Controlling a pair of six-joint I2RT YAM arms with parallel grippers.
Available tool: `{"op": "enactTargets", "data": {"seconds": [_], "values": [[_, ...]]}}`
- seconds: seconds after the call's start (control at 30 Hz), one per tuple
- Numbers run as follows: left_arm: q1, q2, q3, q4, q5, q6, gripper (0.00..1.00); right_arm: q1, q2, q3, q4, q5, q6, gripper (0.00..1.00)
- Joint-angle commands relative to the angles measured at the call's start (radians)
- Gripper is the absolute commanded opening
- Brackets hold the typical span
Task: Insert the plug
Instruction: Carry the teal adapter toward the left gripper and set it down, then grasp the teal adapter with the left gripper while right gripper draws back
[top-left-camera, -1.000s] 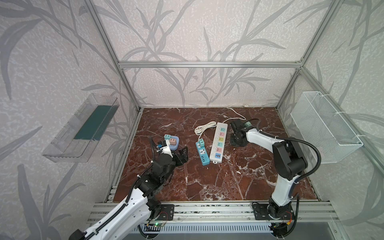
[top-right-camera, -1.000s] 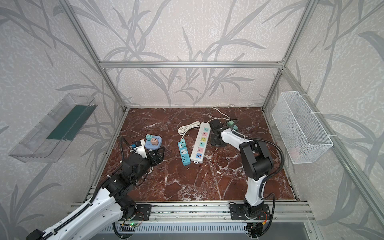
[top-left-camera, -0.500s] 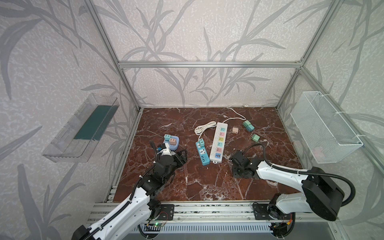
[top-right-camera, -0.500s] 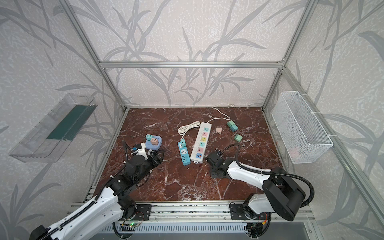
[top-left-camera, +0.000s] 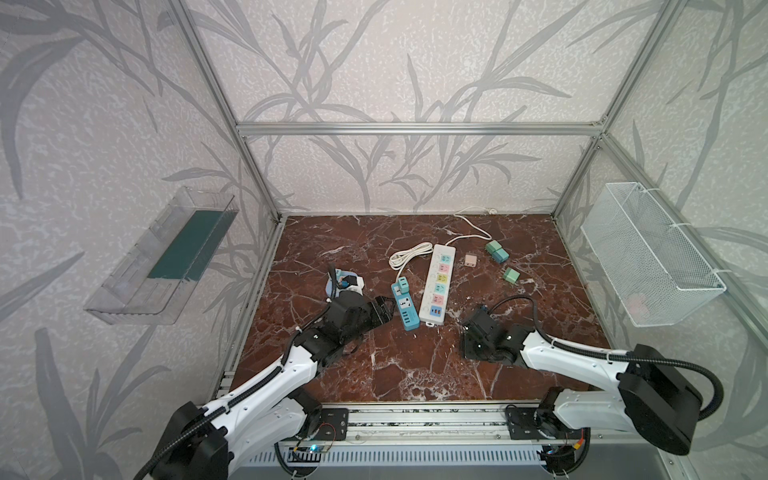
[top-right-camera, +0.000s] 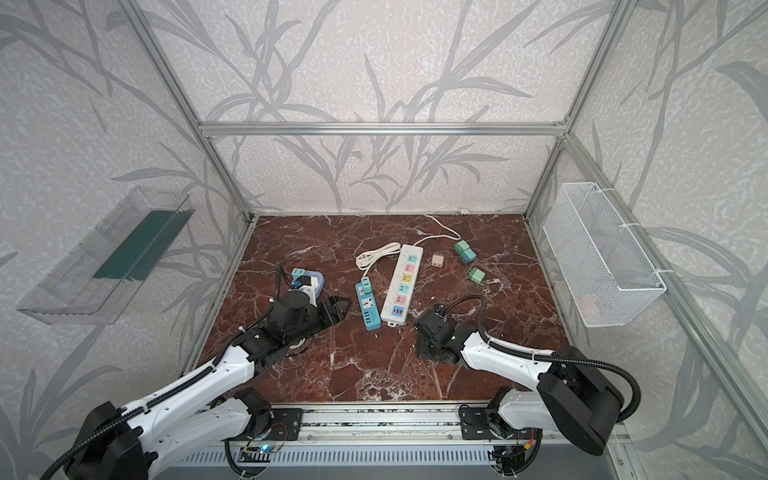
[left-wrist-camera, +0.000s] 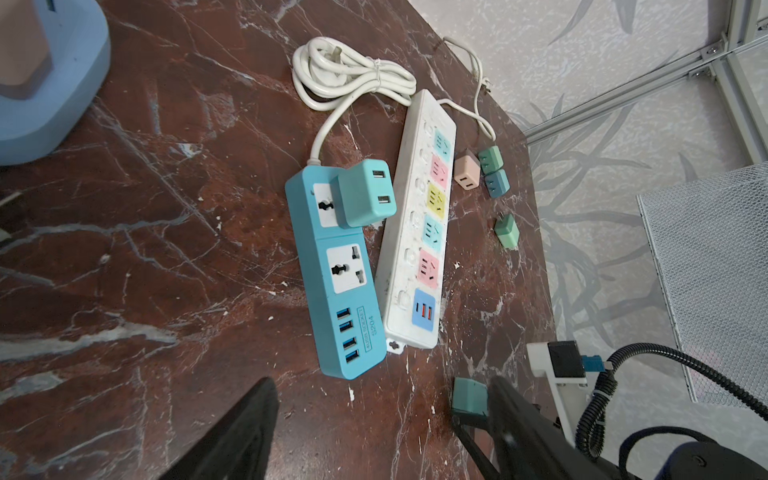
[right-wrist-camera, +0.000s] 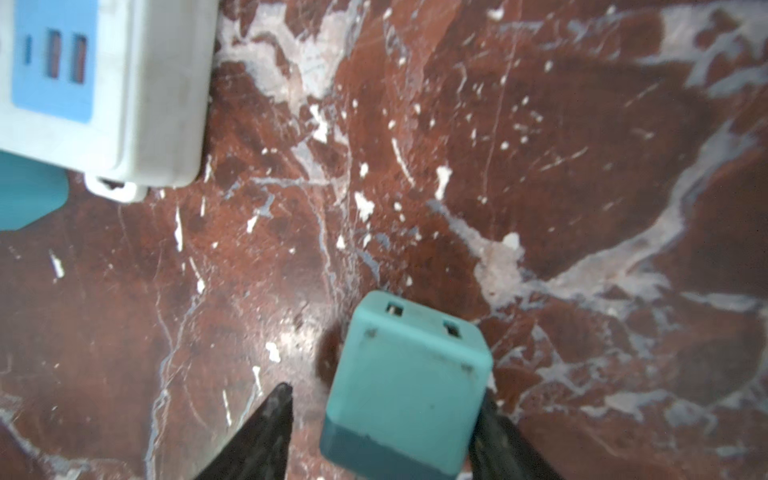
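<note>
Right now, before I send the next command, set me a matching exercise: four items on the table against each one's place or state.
Things
1. blue power strip
2. white power strip
3. pink adapter
4. teal plug

Place or state
A. between the parted jaws of the right gripper
B. loose beside the white power strip's far half
C. teal USB adapter plugged into its end socket
D. every socket empty

Pairs: 1-C, 2-D, 3-B, 4-A

A long white plastic power strip with pastel sockets lies on the red-brown marble tabletop. Just left of it lies a shorter teal power strip, with the left gripper beyond. To its right lie a pink cube adapter and a green cube adapter. The right gripper sits near its closest end.
</note>
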Motion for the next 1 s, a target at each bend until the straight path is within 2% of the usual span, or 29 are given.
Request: {"op": "enactTargets", "data": {"seconds": [0.0, 0.17, 0.33, 0.43, 0.6, 0.77, 0.87, 0.97], "values": [[-0.026, 0.031, 0.053, -0.025, 0.029, 0.023, 0.80, 0.010, -0.062, -0.016, 0.024, -0.074, 0.064, 0.66], [-0.089, 0.099, 0.115, -0.049, 0.012, 0.072, 0.80, 0.008, -0.107, -0.008, 0.041, -0.082, 0.071, 0.66], [-0.219, 0.230, 0.260, -0.173, -0.060, 0.237, 0.81, -0.009, -0.201, 0.040, -0.178, 0.071, -0.013, 0.66], [-0.294, 0.335, 0.362, -0.243, -0.087, 0.348, 0.82, -0.081, -0.290, 0.059, -0.297, 0.146, -0.070, 0.68], [-0.375, 0.507, 0.524, -0.333, -0.045, 0.482, 0.79, -0.394, -0.453, -0.007, -0.232, -0.067, -0.145, 0.69], [-0.464, 0.705, 0.725, -0.517, -0.084, 0.592, 0.79, -0.525, -0.549, -0.018, -0.235, -0.050, -0.163, 0.70], [-0.499, 0.797, 0.805, -0.578, -0.111, 0.622, 0.79, -0.613, -0.511, -0.005, -0.233, -0.177, -0.201, 0.70], [-0.516, 0.864, 0.866, -0.610, -0.116, 0.640, 0.79, -0.648, -0.503, -0.020, -0.211, -0.224, -0.209, 0.71]]}}
